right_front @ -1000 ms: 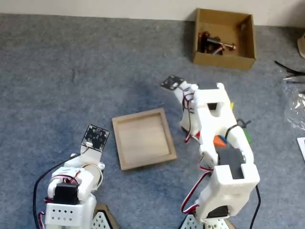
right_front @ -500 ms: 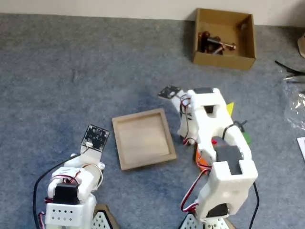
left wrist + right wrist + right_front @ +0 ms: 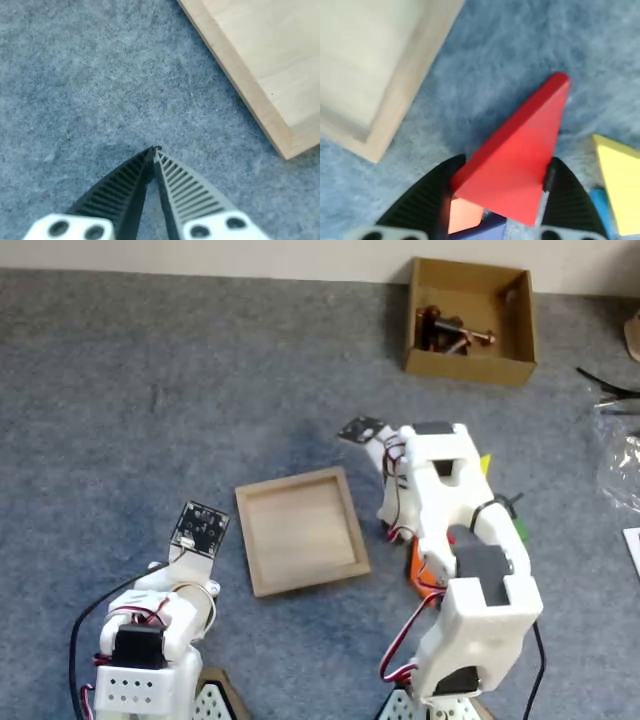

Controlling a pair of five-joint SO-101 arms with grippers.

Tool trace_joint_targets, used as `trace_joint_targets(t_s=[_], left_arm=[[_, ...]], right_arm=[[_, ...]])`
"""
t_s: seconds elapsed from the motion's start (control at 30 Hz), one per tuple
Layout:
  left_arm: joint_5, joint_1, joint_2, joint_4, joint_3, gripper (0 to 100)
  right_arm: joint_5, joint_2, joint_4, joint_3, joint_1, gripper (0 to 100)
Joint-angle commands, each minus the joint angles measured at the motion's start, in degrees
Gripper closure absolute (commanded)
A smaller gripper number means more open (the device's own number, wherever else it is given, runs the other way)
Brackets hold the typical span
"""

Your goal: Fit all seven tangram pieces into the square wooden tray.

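Note:
The square wooden tray (image 3: 300, 530) lies empty in the middle of the grey carpet. My right gripper (image 3: 505, 165) is shut on a red triangle (image 3: 520, 150), one finger against each side, just off the tray's corner (image 3: 410, 85). Around it lie a yellow piece (image 3: 620, 185), an orange piece (image 3: 465, 212) and a blue piece (image 3: 600, 205). In the high view the right arm (image 3: 450, 500) covers most pieces; orange (image 3: 418, 565), yellow (image 3: 485, 465) and green (image 3: 518, 528) edges peek out. My left gripper (image 3: 155, 150) is shut and holds nothing, low over the carpet beside the tray's rim (image 3: 240, 85).
A cardboard box (image 3: 470, 320) with small parts stands at the back right. Cables and a plastic bag (image 3: 620, 460) lie at the right edge. Bare carpet stretches left of and behind the tray.
The right arm has drawn back and swung slightly toward the tray, and the orange piece now shows beside it. The left arm and the tray have stayed put.

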State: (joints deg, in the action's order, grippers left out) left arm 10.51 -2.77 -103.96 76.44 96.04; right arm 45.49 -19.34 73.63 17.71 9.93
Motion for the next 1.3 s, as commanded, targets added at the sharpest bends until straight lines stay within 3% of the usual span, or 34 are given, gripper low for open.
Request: trace_joint_targets(t_s=[0.0,0.13,0.33,0.97,1.27], left_arm=[[-0.3,-0.7,-0.4,0.3,1.1,99],[-0.3,-0.7,-0.4,0.3,1.1,99],[-0.3,-0.7,-0.4,0.3,1.1,99],[-0.3,-0.7,-0.4,0.3,1.1,99],[-0.3,-0.7,-0.4,0.3,1.1,99]], right_arm=[[-4.8,-1.2,6.5,-2.4,-1.7,84.0],[-6.2,-1.5,8.0,-6.3,-1.7,85.1],[-6.3,-1.5,6.9,-7.1,-1.7,99.2],[-6.5,-1.0,10.2,-8.9,-1.7,99.3],[-16.5,-1.1,20.4,-26.9,-1.5,99.3]])
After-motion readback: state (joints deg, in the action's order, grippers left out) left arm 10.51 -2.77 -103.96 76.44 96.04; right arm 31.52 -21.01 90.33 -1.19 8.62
